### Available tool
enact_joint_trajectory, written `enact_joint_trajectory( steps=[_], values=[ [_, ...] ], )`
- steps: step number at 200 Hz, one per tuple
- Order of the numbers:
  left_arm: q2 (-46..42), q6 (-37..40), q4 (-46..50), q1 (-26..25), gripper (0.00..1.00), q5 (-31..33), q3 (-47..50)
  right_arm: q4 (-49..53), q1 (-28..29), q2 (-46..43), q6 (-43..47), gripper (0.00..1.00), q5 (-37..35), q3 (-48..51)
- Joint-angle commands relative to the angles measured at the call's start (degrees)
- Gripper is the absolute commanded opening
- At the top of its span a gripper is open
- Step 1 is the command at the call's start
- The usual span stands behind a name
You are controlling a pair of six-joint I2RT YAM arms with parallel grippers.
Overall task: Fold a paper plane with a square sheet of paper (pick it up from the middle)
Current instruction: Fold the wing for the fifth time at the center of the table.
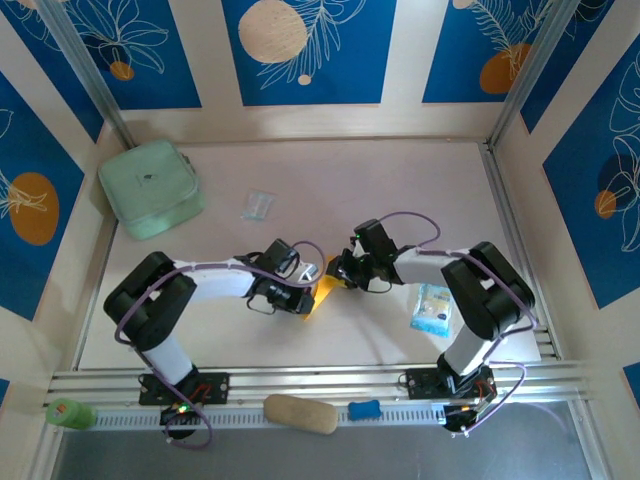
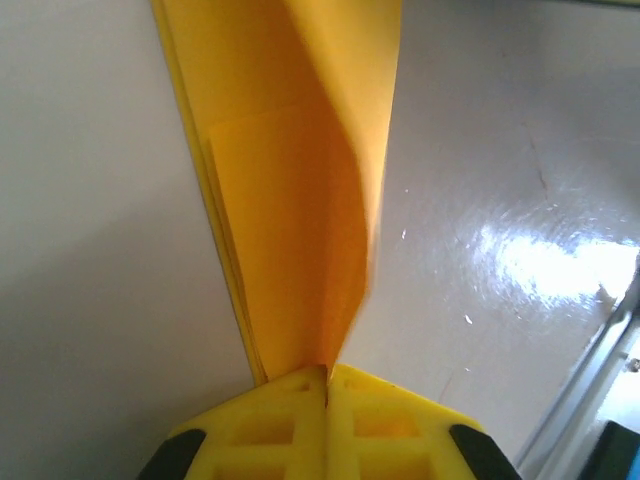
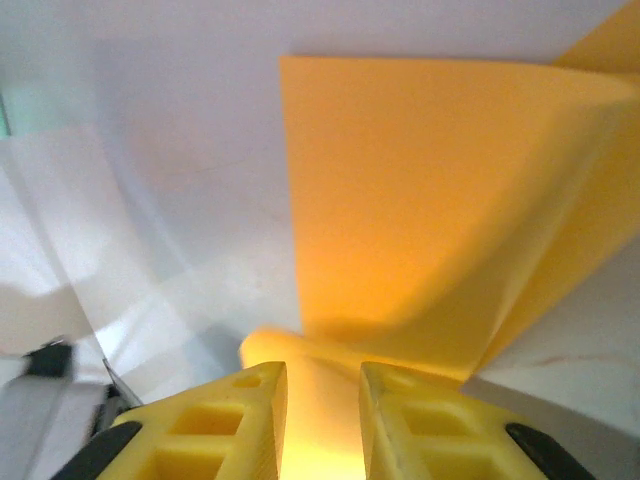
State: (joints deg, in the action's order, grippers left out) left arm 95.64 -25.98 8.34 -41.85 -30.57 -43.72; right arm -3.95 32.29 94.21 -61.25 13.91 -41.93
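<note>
Left pincer (image 2: 327, 375) is pinching the square sheet of paper (image 2: 300, 220) at bottom centre. Right pincer (image 3: 318, 380) is sitting slightly spread around its curled edge, seemingly not clamping.

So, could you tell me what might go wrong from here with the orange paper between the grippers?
1. The left gripper is shut on the square sheet of paper, so any sideways pull by the other arm could tear it.
2. The right gripper has its jaws apart around a curled edge; closing there may set a stray crease.
</note>
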Motion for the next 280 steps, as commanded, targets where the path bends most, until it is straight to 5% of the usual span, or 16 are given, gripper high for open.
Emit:
enact_joint_trajectory(
  steps=[1,87,280],
  values=[
    [-0.9,-2.7,-3.9,1.5,0.00,-5.8,1.6,2.5,0.4,-3.4,2.0,0.27,-0.6,0.3],
    [1.5,-10.7,-14.5,3.8,0.00,-11.7,5.1,-1.8,4.7,0.1,1.5,0.15,1.1,0.4],
    [5.4,-15.6,-19.4,5.5,0.00,-14.1,6.8,-2.8,1.5,5.2,2.0,0.13,1.9,-1.8]
  ],
)
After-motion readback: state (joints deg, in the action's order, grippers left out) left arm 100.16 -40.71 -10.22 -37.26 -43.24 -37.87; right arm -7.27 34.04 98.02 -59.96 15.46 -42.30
